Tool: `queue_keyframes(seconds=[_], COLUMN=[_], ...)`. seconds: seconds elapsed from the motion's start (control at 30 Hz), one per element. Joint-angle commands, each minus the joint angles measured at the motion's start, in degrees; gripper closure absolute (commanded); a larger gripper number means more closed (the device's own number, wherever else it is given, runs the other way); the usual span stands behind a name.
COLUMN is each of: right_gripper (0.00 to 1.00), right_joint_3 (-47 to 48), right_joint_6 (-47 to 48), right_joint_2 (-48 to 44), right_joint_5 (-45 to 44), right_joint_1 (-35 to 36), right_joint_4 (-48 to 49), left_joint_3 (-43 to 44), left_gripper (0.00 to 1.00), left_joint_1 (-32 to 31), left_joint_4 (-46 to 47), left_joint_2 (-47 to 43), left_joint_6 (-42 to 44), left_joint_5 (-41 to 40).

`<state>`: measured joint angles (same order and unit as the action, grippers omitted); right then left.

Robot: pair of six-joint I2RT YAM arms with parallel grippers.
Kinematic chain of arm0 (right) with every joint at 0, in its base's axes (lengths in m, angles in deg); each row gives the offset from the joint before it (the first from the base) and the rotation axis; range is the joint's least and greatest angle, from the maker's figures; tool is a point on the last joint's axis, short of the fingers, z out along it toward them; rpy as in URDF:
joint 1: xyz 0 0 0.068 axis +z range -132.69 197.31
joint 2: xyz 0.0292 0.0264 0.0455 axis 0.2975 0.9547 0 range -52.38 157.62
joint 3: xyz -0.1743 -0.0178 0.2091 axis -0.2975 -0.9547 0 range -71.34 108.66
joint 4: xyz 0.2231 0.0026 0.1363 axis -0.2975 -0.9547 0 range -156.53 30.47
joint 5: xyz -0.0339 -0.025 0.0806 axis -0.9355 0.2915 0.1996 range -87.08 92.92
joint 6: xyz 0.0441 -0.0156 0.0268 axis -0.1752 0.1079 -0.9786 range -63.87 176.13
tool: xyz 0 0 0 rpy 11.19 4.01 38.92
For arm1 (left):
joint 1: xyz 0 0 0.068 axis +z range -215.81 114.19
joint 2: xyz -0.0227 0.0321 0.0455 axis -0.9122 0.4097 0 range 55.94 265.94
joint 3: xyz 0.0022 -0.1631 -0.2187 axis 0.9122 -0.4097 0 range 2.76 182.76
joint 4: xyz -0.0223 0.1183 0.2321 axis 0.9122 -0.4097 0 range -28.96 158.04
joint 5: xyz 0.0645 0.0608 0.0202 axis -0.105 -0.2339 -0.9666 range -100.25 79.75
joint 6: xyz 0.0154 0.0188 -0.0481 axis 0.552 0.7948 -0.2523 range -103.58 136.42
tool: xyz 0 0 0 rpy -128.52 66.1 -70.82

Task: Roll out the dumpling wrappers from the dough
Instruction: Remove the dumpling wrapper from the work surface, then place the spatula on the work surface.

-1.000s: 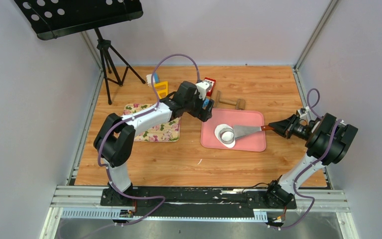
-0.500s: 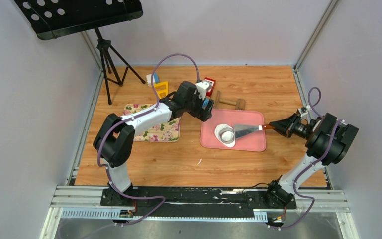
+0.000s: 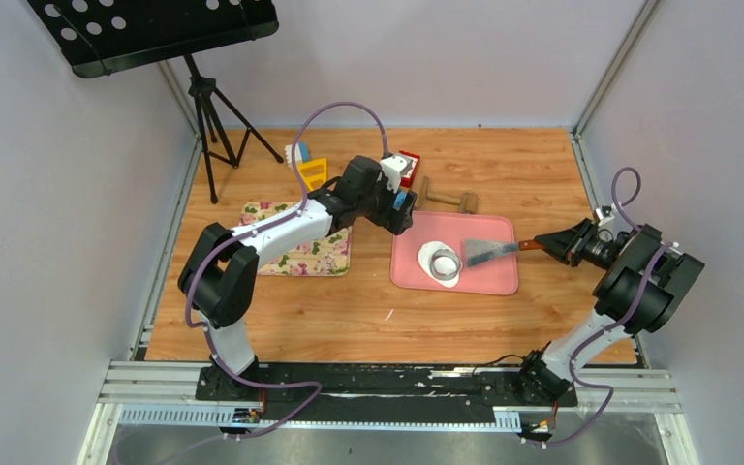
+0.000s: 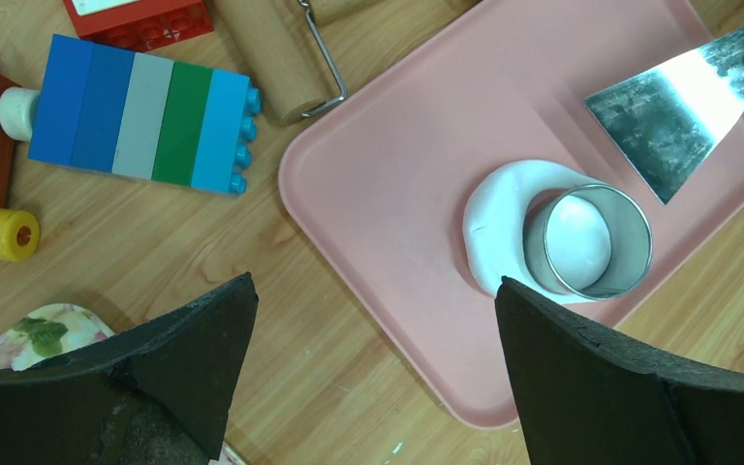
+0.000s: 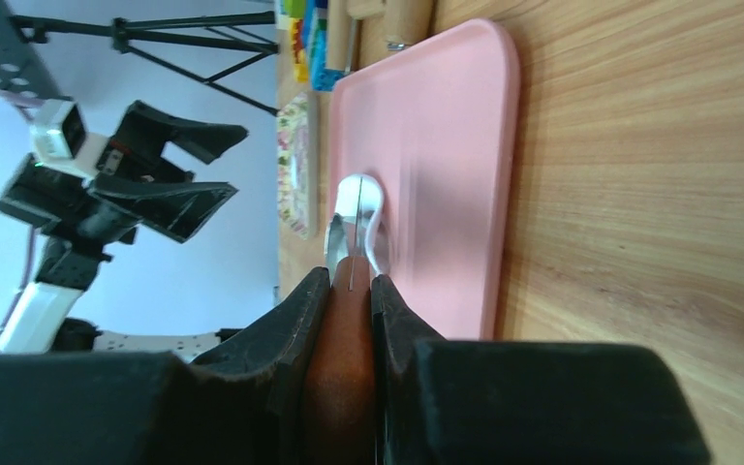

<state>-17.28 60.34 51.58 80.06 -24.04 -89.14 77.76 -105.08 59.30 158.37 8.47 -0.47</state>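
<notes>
Spatula (image 3: 489,253) withdrawn from ring (image 4: 540,247) and dough (image 4: 494,208), handle (image 5: 342,358) clamped in right jaws; left jaws wide, empty, ring just ahead. Step: cutting wrapper (image 4: 577,244); next, probably lift ring.

A robotics lab test cell: plain grey panels (image 3: 426,58) on aluminium posts (image 3: 615,66) wall the wooden table (image 3: 523,165) around the scraper (image 3: 484,254), with a tripod stand (image 3: 215,121) far to its left.
</notes>
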Motion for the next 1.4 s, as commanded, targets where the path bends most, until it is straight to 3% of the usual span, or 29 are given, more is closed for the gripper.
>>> queue_keyframes(seconds=[0.0, 0.17, 0.57, 0.83, 1.0, 1.1, 1.23, 1.37], right_gripper=[1.0, 1.0, 1.0, 1.0, 1.0, 1.0, 1.0, 1.0], right_joint_3=[2.21, 2.08, 5.43, 5.64, 7.34, 7.37, 6.44, 6.56], right_joint_6=[0.86, 1.11, -6.64, -3.72, 3.05, 2.96, 1.38, 0.7], right_joint_2=[-5.08, -7.97, -10.25, -14.83, -18.1, -20.97, -23.52, -24.07], right_joint_5=[-5.15, -9.65, -7.63, -9.19, -10.57, -14.73, -13.66, -11.49], right_joint_1=[-0.42, 0.81, 3.64, 4.6, 5.22, 5.1, 2.8, -2.24], right_joint_4=[0.25, 0.85, 8.98, 5.93, -2.34, -1.96, -0.01, -0.01], left_joint_3=[-0.12, 0.41, -0.14, 1.55, 3.44, 4.91, 8.94, 13.17], left_gripper=[0.0, 0.0, 0.0, 0.0, 0.0, 0.0, 0.0, 0.12], left_joint_1=[-0.25, -0.2, -0.22, -2.19, -4.36, -6.14, -9.77, -12.05], left_joint_4=[1.31, 0.92, 1.18, -0.64, -2.36, -3.73, -7.6, -9.98], left_joint_2=[-3.18, -3.25, -4.1, -2.41, -0.81, 0.84, 4.34, 7.33], left_joint_6=[1.42, 1.7, 2.95, 4.77, 5.97, 7.04, 9.99, 10.63], left_joint_5=[-0.51, -0.4, 0.61, 5.7, 3.8, 2.42, -3.6, -7.69])
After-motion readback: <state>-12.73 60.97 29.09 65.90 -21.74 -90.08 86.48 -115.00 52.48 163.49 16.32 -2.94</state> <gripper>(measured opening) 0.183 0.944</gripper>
